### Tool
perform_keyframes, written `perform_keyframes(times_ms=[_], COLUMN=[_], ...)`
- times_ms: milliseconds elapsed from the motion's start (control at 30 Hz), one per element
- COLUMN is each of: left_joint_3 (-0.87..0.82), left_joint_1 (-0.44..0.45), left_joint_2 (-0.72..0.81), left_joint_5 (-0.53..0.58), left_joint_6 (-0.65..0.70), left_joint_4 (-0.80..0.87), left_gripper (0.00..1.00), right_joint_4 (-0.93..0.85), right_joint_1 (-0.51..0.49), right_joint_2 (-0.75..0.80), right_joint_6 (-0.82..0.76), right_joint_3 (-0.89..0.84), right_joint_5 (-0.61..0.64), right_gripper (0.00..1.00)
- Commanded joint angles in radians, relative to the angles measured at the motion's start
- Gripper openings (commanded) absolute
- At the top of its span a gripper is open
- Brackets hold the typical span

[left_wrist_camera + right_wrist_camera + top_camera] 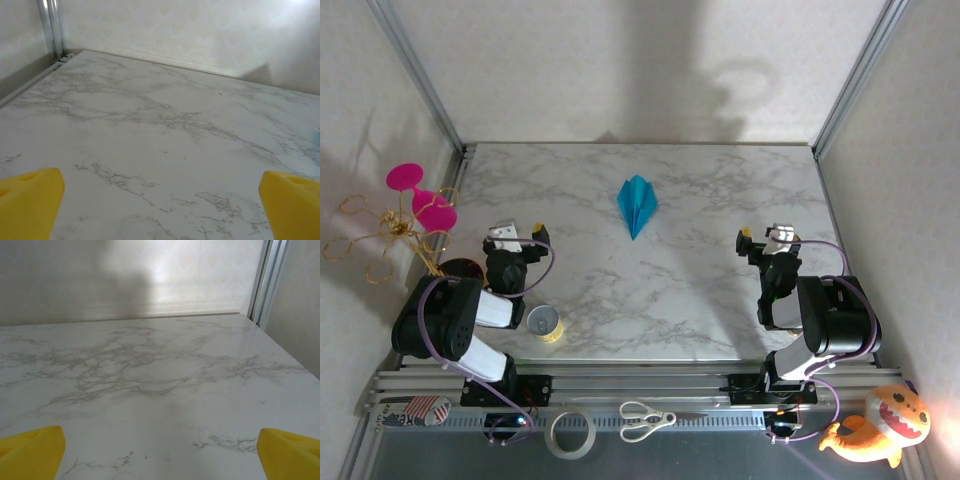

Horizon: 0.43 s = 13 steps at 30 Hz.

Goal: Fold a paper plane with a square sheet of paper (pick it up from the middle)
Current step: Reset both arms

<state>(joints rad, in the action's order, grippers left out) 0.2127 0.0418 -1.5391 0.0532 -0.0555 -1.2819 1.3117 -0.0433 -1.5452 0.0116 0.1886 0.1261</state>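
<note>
On the far-centre part of the table (720, 190), the paper plane (637, 203) lay flat and alone. It was a narrow teal-blue dart of matte paper, kite-shaped, with a raised centre ridge and slanted creases, and its sharp tip pointed toward the table's near edge. The tabletop was a smooth, faintly glossy slab of white marble pattern with thin grey veins, framed at its far corners by plain metal posts.

Over the table's near-left part the left gripper (520, 236) hovered with its jaws spread fully wide and nothing between them. In the left wrist view its blunt, wedge-shaped yellow fingertips (30, 200) sat at opposite lower corners, with bare marble between. Over the table's near-right part the right gripper (765, 238) was likewise wide open and empty. Its yellow fingertips (30, 450) had the same soft, rounded look and stood just as far apart above the veined surface. Both were well apart from the plane.

Close to the table's near-left edge stood a small yellow-labelled tin can (546, 323), a short cylinder. Just off the near edge, on the ribbed metal rail, lay white-handled scissors (642, 420) and a pale ring of tape (571, 434).
</note>
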Motion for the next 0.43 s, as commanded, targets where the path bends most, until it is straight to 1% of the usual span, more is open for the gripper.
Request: perform_keyframes(times_ms=[0, 400], left_joint_3=[0.015, 0.019], left_joint_1=[0.008, 0.008], left_joint_2=[-0.002, -0.004], left_joint_5=[0.025, 0.022], left_joint_6=[-0.006, -0.006], left_joint_4=[-0.008, -0.001], left_gripper=[0.99, 0.99], right_joint_4=[-0.002, 0.003], right_joint_1=[0.009, 0.010], right_joint_2=[-0.003, -0.001], right_joint_6=[0.006, 0.005], right_joint_3=[0.020, 0.017], right_joint_5=[-0.014, -0.015], right_gripper=[0.99, 0.99])
